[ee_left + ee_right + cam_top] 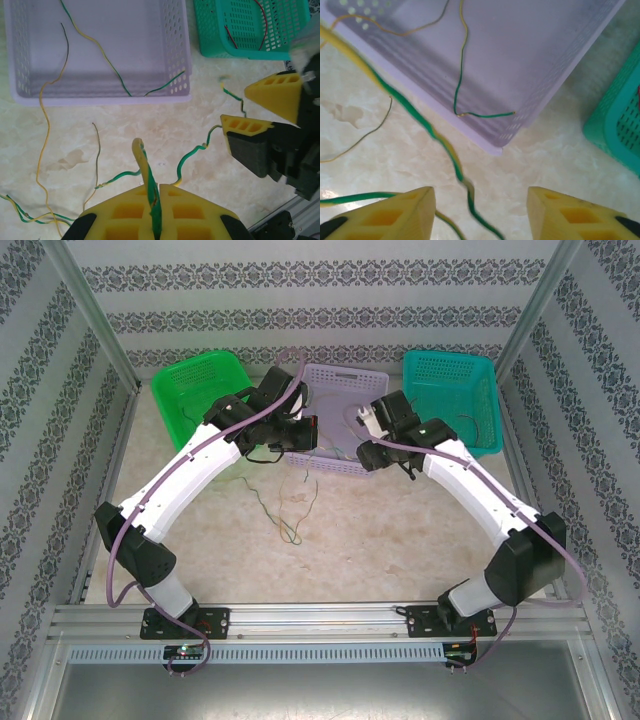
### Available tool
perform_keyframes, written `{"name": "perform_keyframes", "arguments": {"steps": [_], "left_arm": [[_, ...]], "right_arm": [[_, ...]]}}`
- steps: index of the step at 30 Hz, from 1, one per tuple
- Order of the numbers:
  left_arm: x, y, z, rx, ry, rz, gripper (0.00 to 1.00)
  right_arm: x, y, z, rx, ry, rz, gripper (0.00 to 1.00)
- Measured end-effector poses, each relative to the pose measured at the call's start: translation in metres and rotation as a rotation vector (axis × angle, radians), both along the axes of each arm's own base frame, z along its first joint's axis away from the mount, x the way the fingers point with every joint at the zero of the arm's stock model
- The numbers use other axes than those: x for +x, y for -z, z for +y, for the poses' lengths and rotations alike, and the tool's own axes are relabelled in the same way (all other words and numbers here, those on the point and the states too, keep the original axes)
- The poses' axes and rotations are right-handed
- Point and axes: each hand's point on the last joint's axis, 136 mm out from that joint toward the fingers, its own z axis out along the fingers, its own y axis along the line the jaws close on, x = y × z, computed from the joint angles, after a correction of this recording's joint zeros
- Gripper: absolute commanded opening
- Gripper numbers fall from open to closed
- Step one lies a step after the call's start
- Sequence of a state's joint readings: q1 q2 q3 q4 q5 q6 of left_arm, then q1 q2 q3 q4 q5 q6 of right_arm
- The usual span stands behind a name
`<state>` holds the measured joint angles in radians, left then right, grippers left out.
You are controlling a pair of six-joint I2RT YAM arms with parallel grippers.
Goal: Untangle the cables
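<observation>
My left gripper (160, 186) is shut on a green-and-yellow cable (142, 160), which loops up out of the closed jaws. It hangs over the table in front of the purple basket (100, 97). From there the cable snakes right toward my right gripper (234, 104), which stands open. In the right wrist view a green-yellow cable (447, 145) runs blurred between the open fingers of the right gripper (480, 192), touching neither. More thin cables (285, 512) lie tangled on the table. One trails over the basket's front wall, and another cable (459, 85) lies inside the basket.
A green basket (200, 390) stands at the back left. At the back right is a teal basket (220, 45) with red cables (231, 36) in it. The purple basket (335, 455) sits between them, both grippers close to its front edge.
</observation>
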<state>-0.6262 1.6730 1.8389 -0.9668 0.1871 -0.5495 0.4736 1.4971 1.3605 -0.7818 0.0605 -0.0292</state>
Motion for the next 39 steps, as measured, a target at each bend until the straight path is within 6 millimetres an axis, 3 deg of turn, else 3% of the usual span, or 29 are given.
{"name": "perform_keyframes", "arguments": {"steps": [3,6,8,10,12,15,18,23,27,34,37,38,39], "left_arm": [[0.000,0.000,0.000,0.000,0.000,0.001,0.00],[0.000,0.001,0.001,-0.001,-0.006,0.003,0.00],[-0.002,0.007,0.003,-0.001,-0.012,0.025,0.00],[-0.005,0.020,0.004,-0.005,-0.022,0.064,0.00],[-0.006,0.036,0.000,-0.027,-0.028,0.099,0.00],[-0.002,0.050,-0.012,-0.091,-0.037,0.117,0.00],[0.002,0.046,-0.021,-0.171,-0.045,0.099,0.00],[0.004,0.028,-0.030,-0.280,-0.048,0.057,0.00],[0.007,0.029,-0.033,-0.306,-0.055,0.055,0.00],[0.011,0.017,-0.032,-0.329,-0.059,0.044,0.00],[0.011,0.015,-0.032,-0.327,-0.059,0.053,0.00],[0.011,0.015,-0.032,-0.328,-0.061,0.059,0.00],[0.011,0.016,-0.033,-0.332,-0.064,0.066,0.00]], "right_arm": [[0.003,0.010,-0.002,-0.010,0.016,0.016,0.00],[0.012,0.009,-0.015,0.021,0.087,0.020,0.00],[0.027,-0.005,-0.028,0.093,0.163,0.000,0.00],[0.046,-0.030,-0.044,0.212,0.261,-0.040,0.00],[0.065,-0.067,-0.059,0.360,0.344,-0.091,0.00],[0.075,-0.119,-0.063,0.543,0.391,-0.124,0.00],[0.081,-0.150,-0.063,0.689,0.440,-0.109,0.00],[0.101,-0.147,-0.076,0.859,0.593,0.011,0.00],[0.115,-0.148,-0.071,0.931,0.635,0.093,0.00],[0.111,-0.190,-0.051,0.912,0.534,0.028,0.00],[0.108,-0.200,-0.048,0.890,0.506,-0.013,0.00],[0.108,-0.199,-0.049,0.881,0.508,-0.016,0.02],[0.108,-0.197,-0.051,0.871,0.514,-0.016,0.22]]}}
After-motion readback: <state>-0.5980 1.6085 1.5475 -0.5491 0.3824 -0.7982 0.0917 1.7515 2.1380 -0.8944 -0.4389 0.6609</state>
